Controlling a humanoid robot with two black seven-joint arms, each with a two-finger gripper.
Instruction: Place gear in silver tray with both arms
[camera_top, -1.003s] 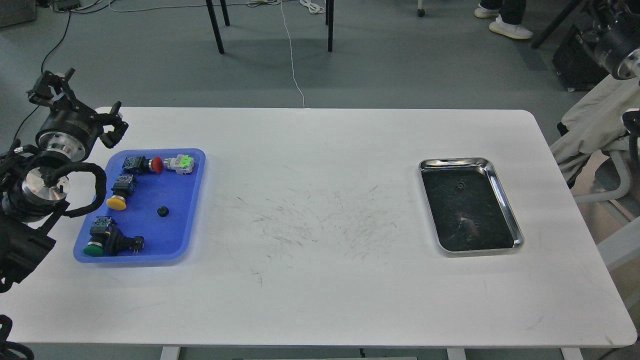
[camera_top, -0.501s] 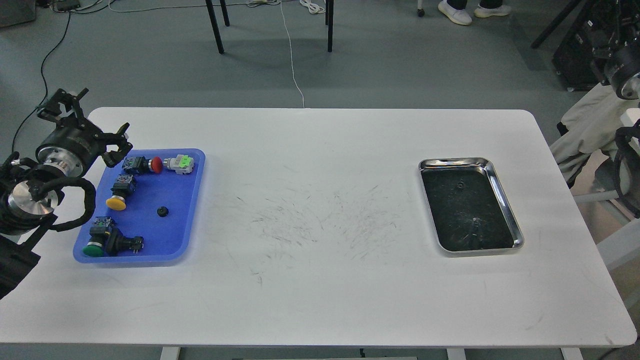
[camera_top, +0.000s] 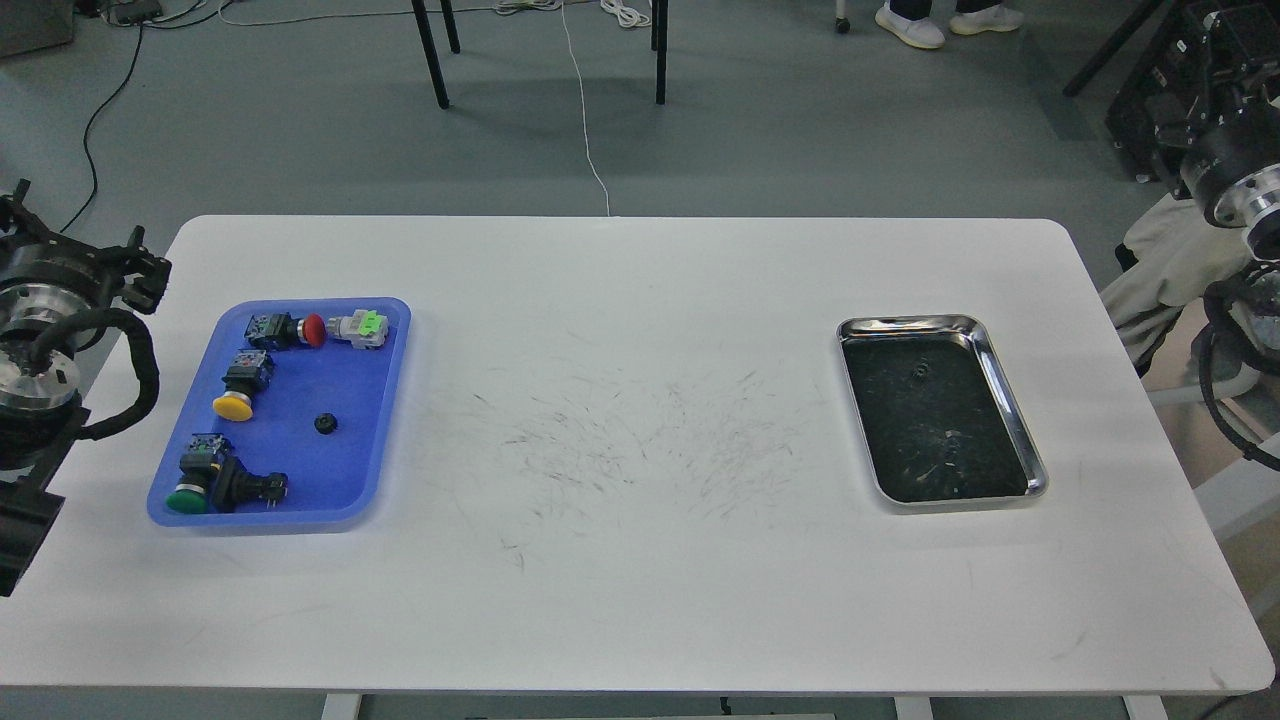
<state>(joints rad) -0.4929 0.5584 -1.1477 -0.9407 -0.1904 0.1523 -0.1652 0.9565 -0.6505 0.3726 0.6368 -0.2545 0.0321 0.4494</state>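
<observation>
A small black gear lies loose in the blue plastic tray at the table's left. Another small black gear rests in the far half of the silver tray at the right. My left gripper hangs off the table's left edge, left of the blue tray, open and holding nothing. My right arm's silver wrist ring shows at the upper right, beyond the table's right edge. Its gripper is dark against a black box, so its fingers cannot be told apart.
The blue tray also holds push-button switches: red, yellow, green, and a green-and-white part. The white table is scuffed in the middle. Chair legs, cables and a person's feet lie beyond its far edge.
My left gripper has drawn back leftward from the blue tray's far corner to beyond the table edge. The right arm has shifted slightly at the upper right. Both gears have stayed put.
</observation>
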